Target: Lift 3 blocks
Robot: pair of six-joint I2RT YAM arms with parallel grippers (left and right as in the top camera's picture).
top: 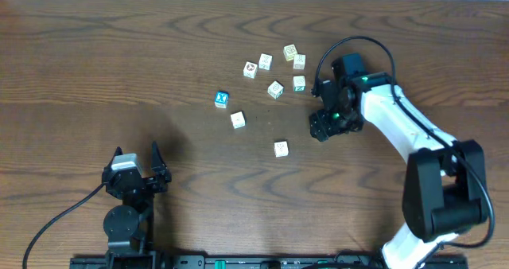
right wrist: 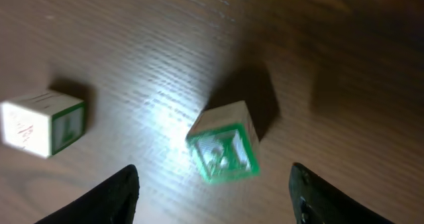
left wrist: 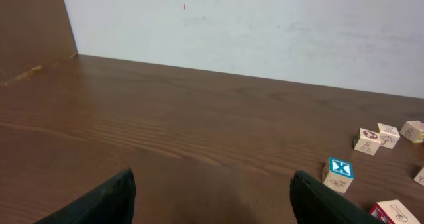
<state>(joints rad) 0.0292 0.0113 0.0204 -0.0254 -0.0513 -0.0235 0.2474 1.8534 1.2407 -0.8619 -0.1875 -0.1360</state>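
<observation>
Blocks, wooden, lettered: green-faced cube, somewhat blurred, on the brown wood surface, in the gap ahead of the right end effector, whose fingers stand wide and touch nothing. Cream cube with a green-marked side lies near it, apart. Blue-faced cube and other cream cubes are scattered mid-surface. Left end effector is wide, empty, well apart from every block.

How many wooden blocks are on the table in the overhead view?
9 blocks: four clustered farthest back, two just nearer, the blue-faced block, one beside it, one alone. The right gripper may hide more.
</observation>
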